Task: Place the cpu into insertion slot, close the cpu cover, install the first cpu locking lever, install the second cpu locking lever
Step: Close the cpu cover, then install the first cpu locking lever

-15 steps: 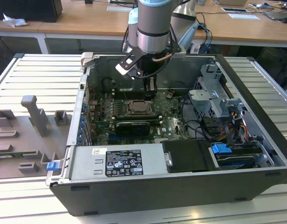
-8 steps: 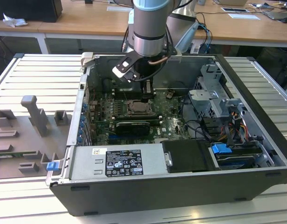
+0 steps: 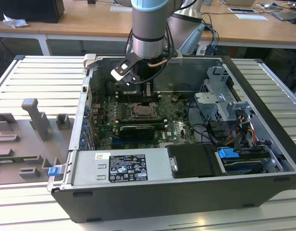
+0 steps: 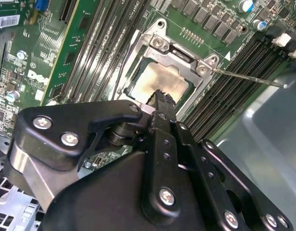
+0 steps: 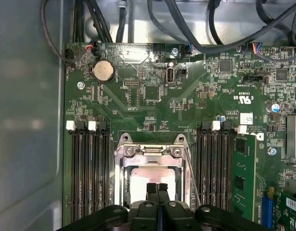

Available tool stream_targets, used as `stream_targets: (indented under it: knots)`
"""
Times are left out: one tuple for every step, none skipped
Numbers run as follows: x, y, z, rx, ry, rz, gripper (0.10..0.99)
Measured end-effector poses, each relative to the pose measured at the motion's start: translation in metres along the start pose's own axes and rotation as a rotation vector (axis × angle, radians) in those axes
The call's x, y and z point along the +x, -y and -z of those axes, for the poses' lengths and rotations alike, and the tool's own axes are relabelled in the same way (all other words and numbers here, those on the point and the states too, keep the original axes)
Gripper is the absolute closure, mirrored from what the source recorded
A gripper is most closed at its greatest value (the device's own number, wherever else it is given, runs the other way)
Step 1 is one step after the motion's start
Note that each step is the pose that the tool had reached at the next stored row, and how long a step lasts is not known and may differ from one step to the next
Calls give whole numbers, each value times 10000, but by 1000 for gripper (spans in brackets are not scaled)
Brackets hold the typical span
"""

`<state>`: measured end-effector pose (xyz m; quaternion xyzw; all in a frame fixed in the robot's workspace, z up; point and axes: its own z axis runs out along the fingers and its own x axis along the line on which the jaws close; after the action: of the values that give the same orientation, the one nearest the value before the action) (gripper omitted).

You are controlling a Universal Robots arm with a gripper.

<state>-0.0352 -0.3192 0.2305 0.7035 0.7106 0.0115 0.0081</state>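
Hanging with its two fingers pressed together on nothing, the gripper sits just above one edge of the cpu, which lies flat in the insertion slot, directly beneath the fingertips.

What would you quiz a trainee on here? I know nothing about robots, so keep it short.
1. True or false: the cpu lies in the insertion slot.
2. On the gripper, the jaws stand: A wide open; B shut together; C clamped on a cable.
3. Which long narrow parts flank the slot on both sides?
Key: 1 true. 2 B. 3 the memory slots.
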Motion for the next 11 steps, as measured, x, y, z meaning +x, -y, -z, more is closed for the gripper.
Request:
stream_targets:
  knots:
    - [0,2,0,0,0,0,980]
    - [0,5,0,0,0,-1,980]
    - [0,8,0,0,0,-1,980]
    - [0,9,0,0,0,0,980]
    - [0,9,0,1,0,2,980]
    - [0,10,0,0,-2,1,980]
    - [0,10,0,0,-3,1,980]
    - [0,11,0,0,-3,0,980]
    - [0,11,0,0,-3,0,980]
    - [0,13,0,0,-3,-1,980]
    - [0,13,1,0,-3,-1,980]
